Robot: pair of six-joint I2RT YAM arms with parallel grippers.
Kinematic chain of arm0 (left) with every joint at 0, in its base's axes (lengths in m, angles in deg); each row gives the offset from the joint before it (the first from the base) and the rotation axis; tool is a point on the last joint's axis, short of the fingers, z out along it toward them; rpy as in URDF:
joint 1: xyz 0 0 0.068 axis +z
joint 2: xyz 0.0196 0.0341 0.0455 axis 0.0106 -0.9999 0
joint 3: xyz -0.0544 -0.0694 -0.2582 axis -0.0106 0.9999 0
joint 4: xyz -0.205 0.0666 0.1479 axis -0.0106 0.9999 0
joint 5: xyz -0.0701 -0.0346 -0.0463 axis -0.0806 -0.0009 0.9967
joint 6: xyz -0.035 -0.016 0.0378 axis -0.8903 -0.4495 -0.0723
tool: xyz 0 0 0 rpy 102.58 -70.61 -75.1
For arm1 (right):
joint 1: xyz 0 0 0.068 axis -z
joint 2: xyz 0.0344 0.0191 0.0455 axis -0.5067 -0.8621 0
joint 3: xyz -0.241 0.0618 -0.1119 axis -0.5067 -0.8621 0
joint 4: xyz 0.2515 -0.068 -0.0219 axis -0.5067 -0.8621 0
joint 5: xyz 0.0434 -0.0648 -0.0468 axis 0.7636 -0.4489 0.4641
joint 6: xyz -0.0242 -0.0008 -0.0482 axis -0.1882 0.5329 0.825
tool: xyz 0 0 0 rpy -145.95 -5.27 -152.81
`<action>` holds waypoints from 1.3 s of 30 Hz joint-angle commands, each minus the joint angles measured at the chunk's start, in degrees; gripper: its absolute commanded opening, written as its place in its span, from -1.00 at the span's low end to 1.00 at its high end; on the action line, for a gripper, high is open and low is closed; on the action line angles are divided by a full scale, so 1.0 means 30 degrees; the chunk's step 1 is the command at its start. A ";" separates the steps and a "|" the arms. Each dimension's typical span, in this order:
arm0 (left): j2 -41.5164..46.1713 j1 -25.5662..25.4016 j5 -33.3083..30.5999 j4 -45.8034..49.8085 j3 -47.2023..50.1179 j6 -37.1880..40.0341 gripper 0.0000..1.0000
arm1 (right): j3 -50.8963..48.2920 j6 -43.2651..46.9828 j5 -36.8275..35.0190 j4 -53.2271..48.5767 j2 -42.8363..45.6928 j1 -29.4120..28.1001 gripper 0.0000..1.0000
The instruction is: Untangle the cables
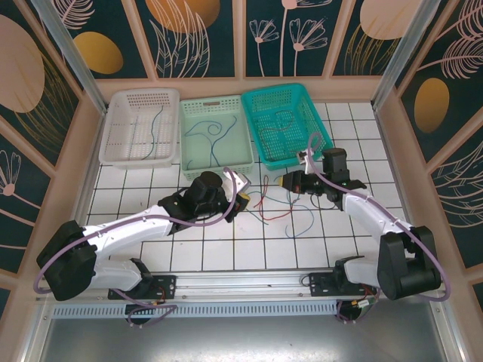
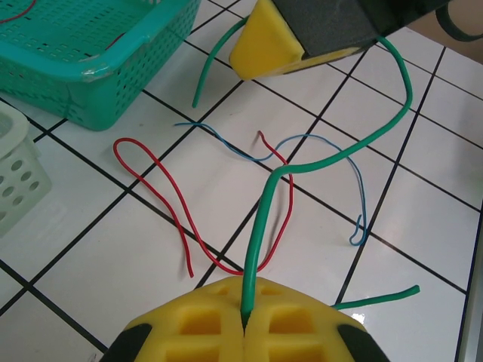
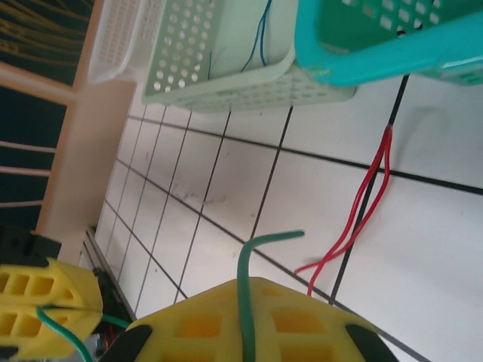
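Observation:
A green cable (image 2: 332, 154) is stretched between both grippers over the white tiles. In the left wrist view my left gripper (image 2: 247, 320) is shut on one end of it, and the cable arcs away to the right gripper's yellow fingers (image 2: 272, 53). My right gripper (image 3: 245, 302) is shut on the other end of the green cable (image 3: 245, 260), whose tip curls out past the pads. Under the span lie a red cable (image 2: 162, 200) and a thin blue cable (image 2: 361, 192), crossing each other. From above, the left gripper (image 1: 243, 199) and right gripper (image 1: 287, 182) sit close together at mid-table.
Three baskets stand along the back: white (image 1: 121, 151), pale green (image 1: 189, 158) and teal (image 1: 260, 151), each with thin cables inside. The teal basket (image 2: 98, 90) is close to the loose cables. Wooden walls border the table on both sides.

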 commanded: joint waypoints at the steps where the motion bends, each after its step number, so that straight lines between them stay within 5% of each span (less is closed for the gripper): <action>1: 0.0250 -0.0106 -0.0101 0.0258 0.0132 0.0242 -1.00 | 0.0221 -0.0431 -0.1363 0.1711 0.1089 -0.0167 -1.00; 14: -0.2587 -0.0677 0.3314 -0.1136 -0.0432 -0.1134 -1.00 | -0.1411 -0.2851 -0.7282 0.8427 0.5028 -0.1420 -1.00; 27: -0.4936 -0.2139 0.6116 -0.2794 -0.1831 -0.1809 -1.00 | -0.3370 -0.6944 -1.3213 1.5078 0.4973 -0.3071 -1.00; 35: -0.6314 -0.2695 0.6970 -0.2936 -0.2789 -0.1853 -1.00 | -0.3717 -0.8840 -1.4468 1.7361 0.3888 -0.4408 -1.00; 39: -0.5806 -0.2678 0.5501 -0.2929 -0.2491 -0.1882 -1.00 | -0.3313 -0.8741 -1.4295 1.6820 0.3620 -0.4576 -1.00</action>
